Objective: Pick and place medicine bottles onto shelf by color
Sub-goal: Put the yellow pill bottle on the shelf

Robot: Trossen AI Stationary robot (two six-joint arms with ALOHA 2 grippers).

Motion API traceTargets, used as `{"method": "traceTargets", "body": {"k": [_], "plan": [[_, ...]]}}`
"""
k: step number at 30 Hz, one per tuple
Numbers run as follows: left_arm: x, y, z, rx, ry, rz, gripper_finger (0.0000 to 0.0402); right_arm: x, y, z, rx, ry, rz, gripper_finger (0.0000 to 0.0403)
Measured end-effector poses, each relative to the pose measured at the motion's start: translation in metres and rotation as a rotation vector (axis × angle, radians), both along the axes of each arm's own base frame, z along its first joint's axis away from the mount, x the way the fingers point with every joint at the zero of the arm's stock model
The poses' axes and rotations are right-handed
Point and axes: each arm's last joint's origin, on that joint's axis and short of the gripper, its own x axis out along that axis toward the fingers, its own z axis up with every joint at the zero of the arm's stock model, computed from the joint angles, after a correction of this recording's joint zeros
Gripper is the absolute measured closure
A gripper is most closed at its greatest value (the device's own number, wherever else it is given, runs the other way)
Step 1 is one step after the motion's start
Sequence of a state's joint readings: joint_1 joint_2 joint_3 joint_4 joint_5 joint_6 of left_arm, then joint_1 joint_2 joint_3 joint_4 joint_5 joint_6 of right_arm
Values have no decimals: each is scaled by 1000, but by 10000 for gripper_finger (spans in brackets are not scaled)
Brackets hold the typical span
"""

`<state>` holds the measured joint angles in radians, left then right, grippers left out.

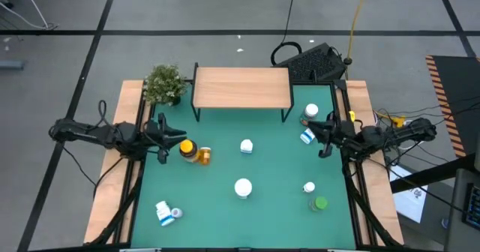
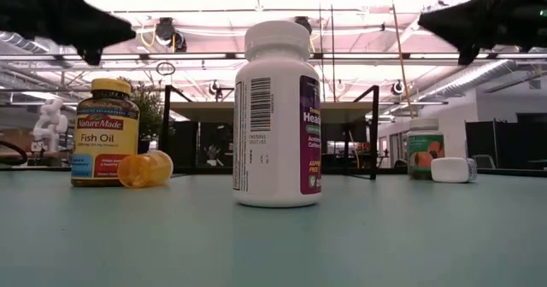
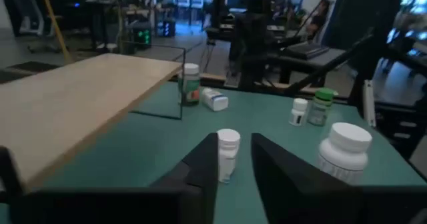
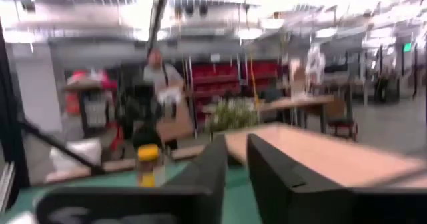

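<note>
The shelf (image 1: pixel 241 87) stands at the far edge of the green table (image 1: pixel 225 207) with its wooden top bare, so no bottle has been placed yet and the whole sort by color is, by the look of it, still to do. All the bottles sit on the table in front of the shelf. Just in front of its left leg are a yellow-capped amber bottle (image 1: pixel 187 148) standing upright and a second amber bottle (image 1: pixel 202 156) lying on its side against it. In front of the shelf's middle stands a small white bottle (image 1: pixel 246 146), and farther out from it a larger white bottle (image 1: pixel 243 187). Off the shelf's right end are a white-capped bottle (image 1: pixel 310 113) and a blue-labelled one (image 1: pixel 307 137) lying down. Farther out on that side stand a small white bottle (image 1: pixel 308 187) and a green-capped bottle (image 1: pixel 320 203); two blue-labelled bottles (image 1: pixel 166 213) lie at the near left, farthest from the shelf. The left gripper (image 1: pixel 163 138) hovers above the table beside the amber pair, its jaws a narrow gap apart with nothing between them. The right gripper (image 1: pixel 325 134) hangs near the blue-labelled bottle off the shelf's right end, jaws likewise only slightly parted and empty. A potted plant (image 1: pixel 165 83) stands just left of the shelf.
</note>
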<state>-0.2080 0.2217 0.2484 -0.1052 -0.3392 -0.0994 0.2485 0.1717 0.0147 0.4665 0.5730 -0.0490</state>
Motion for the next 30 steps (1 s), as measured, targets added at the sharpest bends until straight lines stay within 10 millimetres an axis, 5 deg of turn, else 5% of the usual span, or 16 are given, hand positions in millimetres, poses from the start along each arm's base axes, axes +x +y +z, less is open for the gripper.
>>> {"method": "traceTargets", "body": {"k": [7, 11, 19, 30], "plan": [[19, -7, 42, 76, 97, -7, 180, 7, 0, -10, 97, 73, -49, 186], [38, -11, 58, 130, 240, -2, 140, 10, 0, -13, 179, 74, -63, 141], [63, -17, 51, -25, 526, 84, 112, 16, 3, -20, 249, 115, 21, 139], [59, -16, 22, -169, 800, 239, 54, 19, 3, -23, 274, 119, -35, 140]]}}
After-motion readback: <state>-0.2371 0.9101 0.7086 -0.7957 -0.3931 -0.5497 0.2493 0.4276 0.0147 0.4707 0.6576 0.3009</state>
